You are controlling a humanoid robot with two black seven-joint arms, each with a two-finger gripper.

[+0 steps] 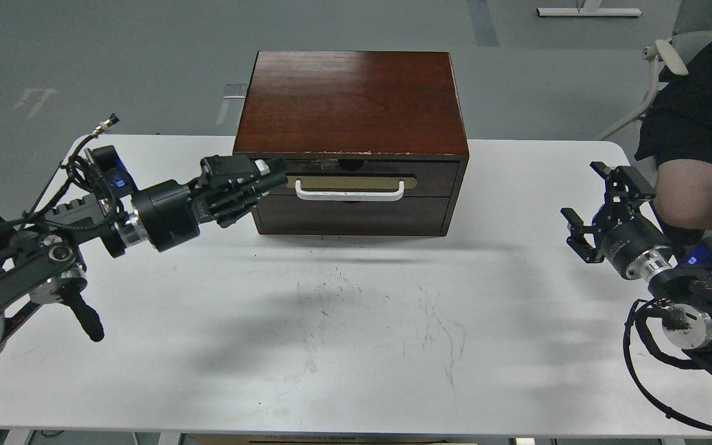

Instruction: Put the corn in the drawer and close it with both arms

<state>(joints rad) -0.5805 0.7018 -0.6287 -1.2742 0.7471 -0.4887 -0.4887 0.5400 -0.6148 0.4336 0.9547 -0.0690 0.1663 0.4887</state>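
The dark wood cabinet [351, 99] stands at the back middle of the white table [356, 346]. Its drawer [365, 178], with a white bar handle [350, 191] on a tan plate, sits flush with the front. The corn is out of view. My left gripper [269, 175] is at the drawer's left end, pointing right, fingers open and holding nothing I can see. My right gripper [586, 209] is open and empty at the table's right edge, well away from the cabinet.
A plain handleless drawer front [356, 215] lies below the handled drawer. A seated person's leg [693, 188] and a chair [671, 59] are beyond the table's right edge, close to my right arm. The tabletop in front of the cabinet has scuff marks [381, 315].
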